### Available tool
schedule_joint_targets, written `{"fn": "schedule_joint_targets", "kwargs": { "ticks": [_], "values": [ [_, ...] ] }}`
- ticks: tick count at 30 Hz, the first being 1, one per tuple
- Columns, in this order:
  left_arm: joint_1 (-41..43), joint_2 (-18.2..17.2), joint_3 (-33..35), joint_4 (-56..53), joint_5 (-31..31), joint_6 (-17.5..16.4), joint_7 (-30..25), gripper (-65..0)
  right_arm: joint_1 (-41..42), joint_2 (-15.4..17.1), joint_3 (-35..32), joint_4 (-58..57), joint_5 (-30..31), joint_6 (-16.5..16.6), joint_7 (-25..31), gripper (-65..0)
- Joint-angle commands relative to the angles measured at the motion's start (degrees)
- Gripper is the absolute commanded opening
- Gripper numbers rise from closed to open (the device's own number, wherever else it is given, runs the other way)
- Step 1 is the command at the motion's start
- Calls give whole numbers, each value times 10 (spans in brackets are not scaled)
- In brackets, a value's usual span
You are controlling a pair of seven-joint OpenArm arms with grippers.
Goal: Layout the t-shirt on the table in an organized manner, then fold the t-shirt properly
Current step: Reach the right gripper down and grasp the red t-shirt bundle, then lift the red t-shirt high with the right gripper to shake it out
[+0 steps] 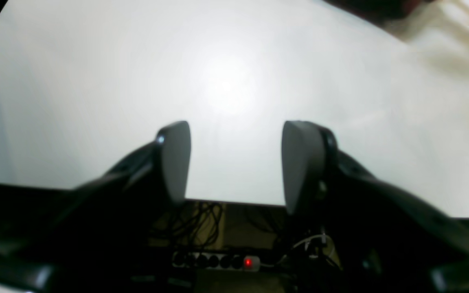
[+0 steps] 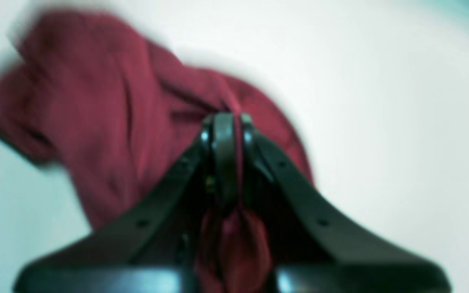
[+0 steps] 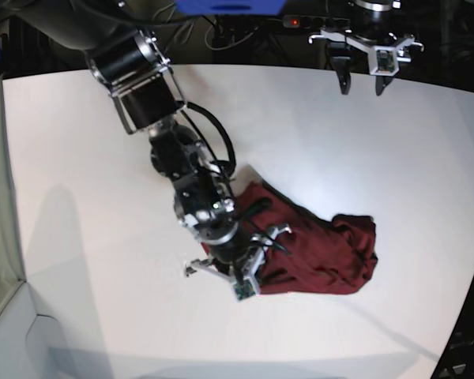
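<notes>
Spanning the scene, a white counter [image 3: 87, 237] bears a crumpled maroon t-shirt [image 3: 324, 257].
Right gripper [image 2: 224, 122] pinches the t-shirt; left gripper [image 1: 234, 162] hangs parted over the counter's edge, power strip [image 1: 216, 261] below.

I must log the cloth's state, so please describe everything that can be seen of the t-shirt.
The t-shirt is dark red, plain, thin soft fabric, crumpled in a wrinkled heap, not spread out. It lies on the white table, toward the near right side in the base view. The right gripper is shut on a pinched fold at its edge. Nothing else touches it; sleeves and collar cannot be told apart.
</notes>
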Motion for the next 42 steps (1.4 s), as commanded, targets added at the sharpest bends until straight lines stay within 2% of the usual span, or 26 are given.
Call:
{"fn": "schedule_joint_targets", "kwargs": {
  "ticks": [1, 4, 8, 13, 16, 22, 32, 42],
  "values": [
    [7, -1, -1, 15, 1, 3, -15, -307, 19, -7, 7, 44, -1, 0, 19, -650],
    [3, -1, -1, 27, 1, 3, -15, -307, 19, -10, 37, 117, -2, -1, 19, -650],
    [-3, -2, -1, 36, 1, 3, -15, -304, 39, -33, 88, 213, -2, -1, 14, -650],
    [-4, -6, -1, 36, 1, 3, -15, -303, 104, -43, 131, 298, 2, -1, -42, -650],
    [-5, -20, -1, 36, 1, 3, -15, -303, 160, -43, 135, 300, 2, -1, -52, -650],
    [-18, -21, -1, 36, 2, 2, -15, -303, 250, -43, 135, 284, 1, -1, -52, -650],
    [-31, -21, -1, 36, 3, 1, -14, -303, 352, -43, 133, 281, 1, -1, -74, -650],
    [-59, -22, -6, 36, 3, 2, -14, -303, 456, -43, 134, 214, 1, -1, -72, -650]
  ]
}}
